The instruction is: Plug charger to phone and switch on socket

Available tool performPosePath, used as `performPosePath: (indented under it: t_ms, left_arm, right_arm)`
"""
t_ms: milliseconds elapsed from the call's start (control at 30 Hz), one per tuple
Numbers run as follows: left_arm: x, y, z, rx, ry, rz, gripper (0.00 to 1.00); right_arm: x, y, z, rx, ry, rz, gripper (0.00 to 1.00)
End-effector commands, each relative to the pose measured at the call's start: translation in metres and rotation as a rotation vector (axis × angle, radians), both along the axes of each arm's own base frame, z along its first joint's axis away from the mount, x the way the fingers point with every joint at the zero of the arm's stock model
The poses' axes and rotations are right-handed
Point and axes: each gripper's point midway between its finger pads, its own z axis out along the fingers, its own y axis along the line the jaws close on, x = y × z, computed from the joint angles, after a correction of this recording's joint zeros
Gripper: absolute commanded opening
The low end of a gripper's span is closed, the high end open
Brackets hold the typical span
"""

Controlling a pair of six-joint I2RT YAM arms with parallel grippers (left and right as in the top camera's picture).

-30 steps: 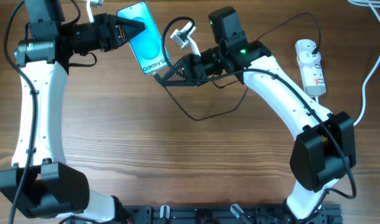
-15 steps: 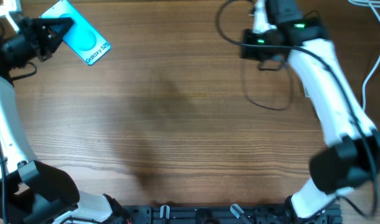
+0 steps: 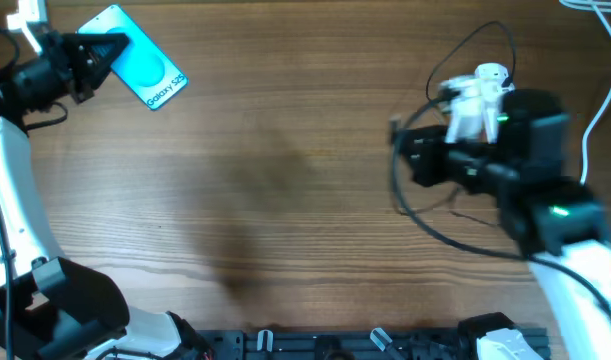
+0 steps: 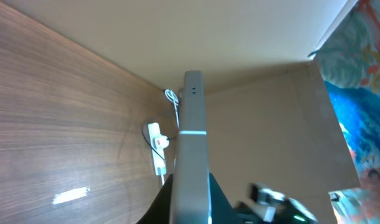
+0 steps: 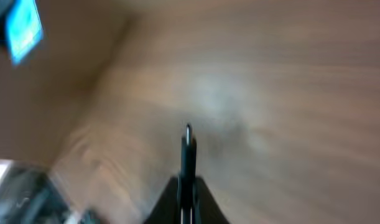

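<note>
My left gripper (image 3: 103, 52) is shut on the phone (image 3: 145, 70) and holds it at the far left of the table, blue "Galaxy" screen facing up. In the left wrist view the phone (image 4: 193, 143) shows edge-on between the fingers (image 4: 190, 202). My right gripper (image 3: 403, 145) is at the right, shut on the charger's plug tip (image 5: 188, 134), which sticks out ahead of the fingers (image 5: 188, 183). The thin black cable (image 3: 435, 235) loops below the arm. The socket (image 4: 157, 148) lies far off in the left wrist view. In the overhead view my right arm mostly hides it.
A thick white cord (image 3: 593, 120) runs along the table's right edge. The phone also shows as a blurred blue patch in the right wrist view (image 5: 25, 28). A black frame (image 3: 335, 345) runs along the front edge. A wide stretch of wood separates the two grippers.
The left gripper carried the phone from the upper middle to the far left. The right gripper swung away to the right with the plug tip, so phone and plug are far apart.
</note>
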Motion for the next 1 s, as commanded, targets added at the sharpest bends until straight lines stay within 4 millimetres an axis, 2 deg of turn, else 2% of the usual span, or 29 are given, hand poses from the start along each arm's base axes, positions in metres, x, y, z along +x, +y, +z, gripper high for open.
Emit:
performPosePath:
  t_ms: [0, 100, 200, 300, 400, 533, 967]
  left_arm:
    - [-0.002, -0.025, 0.006, -0.015, -0.029, -0.084, 0.04]
    - [-0.003, -0.051, 0.006, 0.008, -0.066, -0.155, 0.04]
    - [-0.006, -0.081, 0.006, 0.013, -0.081, -0.231, 0.04]
    - [-0.010, -0.103, 0.006, 0.020, -0.098, -0.288, 0.04]
    - [-0.015, -0.122, 0.006, 0.044, -0.149, -0.343, 0.04]
    - [-0.020, -0.140, 0.006, 0.060, -0.191, -0.396, 0.04]
    - [-0.034, -0.178, 0.006, 0.051, -0.196, -0.495, 0.04]
  right_arm:
    - [-0.028, 0.044, -0.008, 0.277, 0.047, 0.294, 0.05]
    - [-0.029, 0.075, -0.013, 0.374, 0.020, 0.450, 0.05]
    - [-0.039, 0.110, -0.018, 0.452, 0.031, 0.635, 0.05]
    - [-0.032, 0.127, -0.022, 0.505, 0.070, 0.664, 0.05]
    - [-0.033, 0.135, -0.016, 0.545, 0.065, 0.708, 0.05]
    - [-0.033, 0.137, -0.001, 0.572, 0.007, 0.722, 0.05]
    - [-0.022, 0.139, 0.001, 0.583, 0.007, 0.654, 0.04]
